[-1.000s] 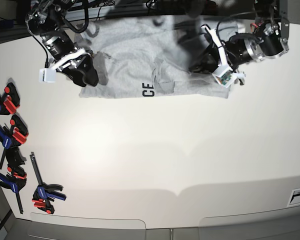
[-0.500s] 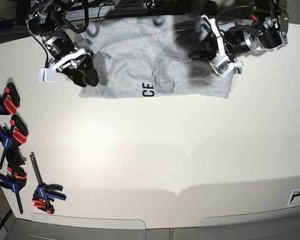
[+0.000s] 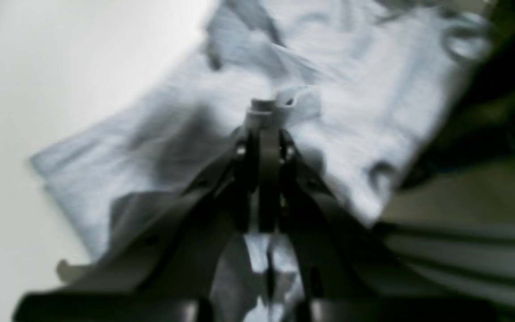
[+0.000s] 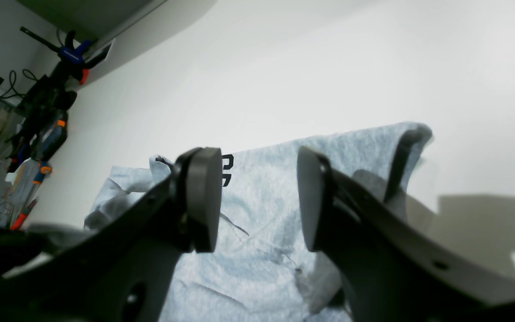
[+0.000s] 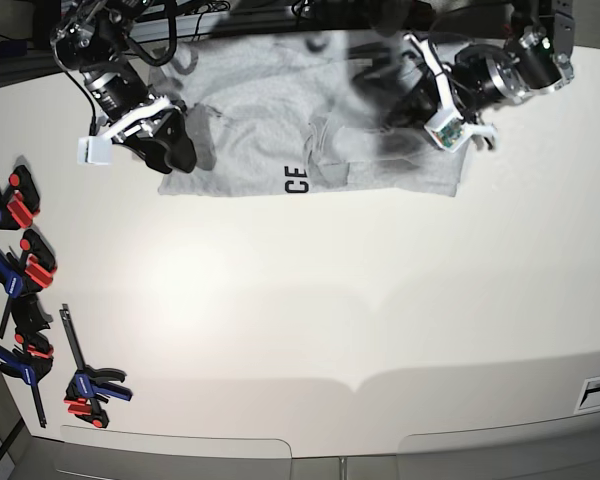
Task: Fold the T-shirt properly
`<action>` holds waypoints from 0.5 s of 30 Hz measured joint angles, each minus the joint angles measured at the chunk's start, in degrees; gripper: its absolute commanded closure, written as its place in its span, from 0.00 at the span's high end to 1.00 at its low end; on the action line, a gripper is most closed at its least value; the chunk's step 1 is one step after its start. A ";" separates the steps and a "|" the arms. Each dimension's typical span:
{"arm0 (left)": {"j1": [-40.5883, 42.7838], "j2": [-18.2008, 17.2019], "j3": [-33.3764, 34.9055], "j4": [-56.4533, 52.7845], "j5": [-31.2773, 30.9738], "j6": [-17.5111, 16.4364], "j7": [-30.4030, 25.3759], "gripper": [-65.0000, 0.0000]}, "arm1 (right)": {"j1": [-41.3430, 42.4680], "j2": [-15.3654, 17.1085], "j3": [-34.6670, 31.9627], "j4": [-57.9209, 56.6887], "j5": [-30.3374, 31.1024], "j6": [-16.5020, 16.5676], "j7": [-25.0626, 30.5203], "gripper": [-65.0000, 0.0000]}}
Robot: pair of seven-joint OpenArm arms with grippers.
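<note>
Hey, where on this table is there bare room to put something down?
The widest bare patch of white table lies between the grey T-shirt's lettered edge and the metal rail, right of the red, blue and black clamps. It's crowded at the shirt, under both black arms.

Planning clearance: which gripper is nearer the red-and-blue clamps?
Right. Right gripper is over the end of the T-shirt nearest the clamps; left gripper is toward the opposite end.
</note>
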 measured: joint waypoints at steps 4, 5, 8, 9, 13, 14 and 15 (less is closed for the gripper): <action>0.35 -0.02 0.00 -0.02 3.58 3.65 0.48 0.00 | 0.00 0.02 0.00 0.00 -0.02 -0.02 0.00 0.40; 0.50 0.00 0.17 -0.02 3.10 3.65 0.48 0.00 | 0.00 0.00 0.00 0.00 -0.02 -0.02 0.00 0.40; 1.64 -0.20 4.39 -0.02 3.28 3.67 0.87 0.00 | 0.00 0.00 -0.02 0.00 0.00 0.00 0.00 0.40; 1.95 -0.26 6.97 -0.02 3.93 3.67 1.07 0.00 | 0.00 0.00 0.00 0.00 -0.02 -0.02 0.00 0.40; 2.23 -0.02 18.60 -0.02 12.28 2.86 -1.09 0.00 | 0.02 0.00 0.00 0.00 0.04 -0.02 0.26 0.40; 2.23 -0.02 20.94 -0.02 15.19 2.91 -2.08 0.00 | 0.00 0.00 0.00 0.00 0.02 -0.02 0.37 0.40; 2.05 -0.13 23.02 -0.02 17.46 3.61 -2.49 0.00 | 0.00 0.00 0.00 0.00 0.00 0.00 0.37 0.40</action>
